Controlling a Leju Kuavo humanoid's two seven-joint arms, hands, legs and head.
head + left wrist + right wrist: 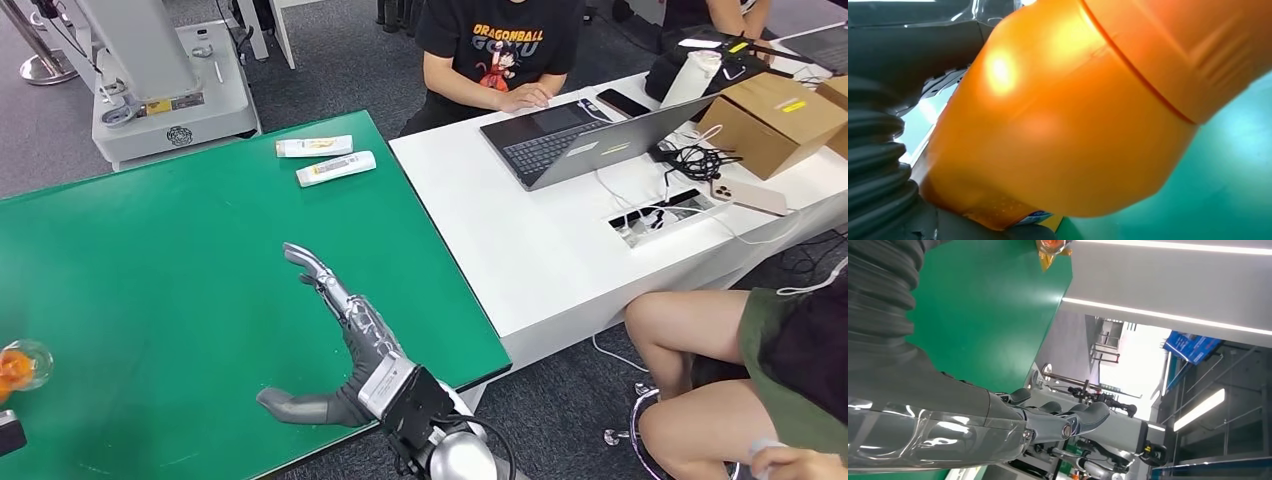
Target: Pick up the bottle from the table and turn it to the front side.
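The orange bottle [1063,125] lies in my left hand [908,55], whose grey thumb and dark fingers wrap around its body just above the green table [1233,175]. In the head view the bottle [15,365] shows at the table's left edge. My right hand [340,340] hovers over the near right part of the green table [200,260], open, with fingers stretched forward, thumb out to the side and nothing in it. In the right wrist view its fingers [1063,425] reach out straight, and the bottle [1050,246] shows small and far off.
Two white tubes [313,147] [336,168] lie at the green table's far edge. A white desk [520,250] adjoins on the right with a laptop [580,135], cables and cardboard boxes [770,120]. People sit behind and beside it. A grey machine base [170,100] stands beyond the table.
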